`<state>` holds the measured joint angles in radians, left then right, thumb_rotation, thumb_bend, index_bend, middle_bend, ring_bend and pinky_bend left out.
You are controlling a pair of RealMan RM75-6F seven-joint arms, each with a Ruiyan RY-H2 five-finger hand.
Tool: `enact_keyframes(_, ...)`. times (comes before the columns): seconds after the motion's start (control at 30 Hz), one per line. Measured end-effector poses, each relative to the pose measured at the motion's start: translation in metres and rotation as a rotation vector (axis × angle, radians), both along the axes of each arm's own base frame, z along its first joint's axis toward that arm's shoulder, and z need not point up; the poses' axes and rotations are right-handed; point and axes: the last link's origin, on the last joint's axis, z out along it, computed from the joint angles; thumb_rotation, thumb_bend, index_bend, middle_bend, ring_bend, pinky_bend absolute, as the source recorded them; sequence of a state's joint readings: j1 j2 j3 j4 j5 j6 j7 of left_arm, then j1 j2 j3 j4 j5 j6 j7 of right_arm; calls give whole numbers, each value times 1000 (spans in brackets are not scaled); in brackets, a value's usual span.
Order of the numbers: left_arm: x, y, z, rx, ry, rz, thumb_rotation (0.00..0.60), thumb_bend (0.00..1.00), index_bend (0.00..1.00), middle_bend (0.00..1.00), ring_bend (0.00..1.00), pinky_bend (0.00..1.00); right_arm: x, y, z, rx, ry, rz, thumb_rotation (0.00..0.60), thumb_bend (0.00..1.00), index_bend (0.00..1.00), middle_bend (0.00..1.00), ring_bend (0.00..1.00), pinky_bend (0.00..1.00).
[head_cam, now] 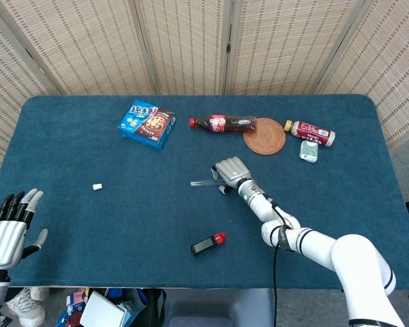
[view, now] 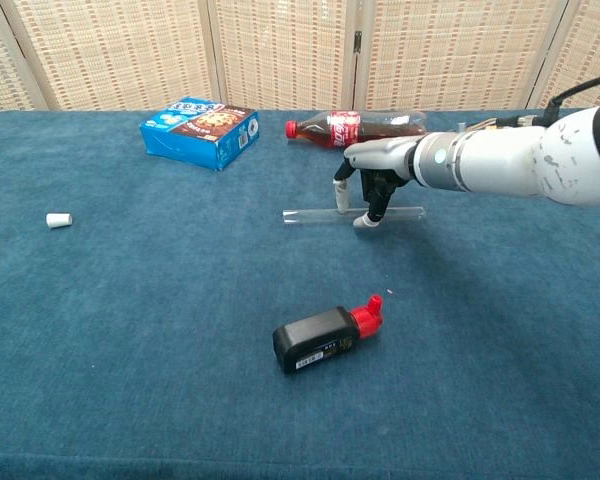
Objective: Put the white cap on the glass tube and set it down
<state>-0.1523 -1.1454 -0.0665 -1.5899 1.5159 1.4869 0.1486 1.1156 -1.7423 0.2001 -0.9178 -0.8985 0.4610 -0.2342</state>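
The clear glass tube (view: 320,215) lies flat on the blue table, and its left end shows in the head view (head_cam: 202,182). My right hand (view: 372,178) hovers over the middle of the tube. Its thumb comes down on the near side and a fingertip (view: 364,221) on the far side. The tube still rests on the cloth. In the head view the right hand (head_cam: 230,173) hides most of the tube. The small white cap (head_cam: 97,186) (view: 58,220) lies alone far to the left. My left hand (head_cam: 7,231) hangs off the table's left front corner, fingers spread and empty.
A black device with a red tip (view: 325,338) lies in front of the tube. Along the back are a blue snack box (head_cam: 147,123), a lying cola bottle (head_cam: 221,123), a woven coaster (head_cam: 264,135), a small bottle (head_cam: 313,132) and a small packet (head_cam: 309,150).
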Motion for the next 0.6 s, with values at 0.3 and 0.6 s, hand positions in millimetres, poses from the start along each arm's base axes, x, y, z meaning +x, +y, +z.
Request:
enact_keyframes(0.3,-2,0,-1,-2,0,7,600,343,44,0,48,28,2,-2,-4,-3,6,6,600,314,473,1000,1000,1000)
enact_keyframes(0.6,-3,0,-1,-3,-3,8,600,344,43,0,48,28,3,-3,-6,-19,11,18,600,407,605,1000,1000,1000)
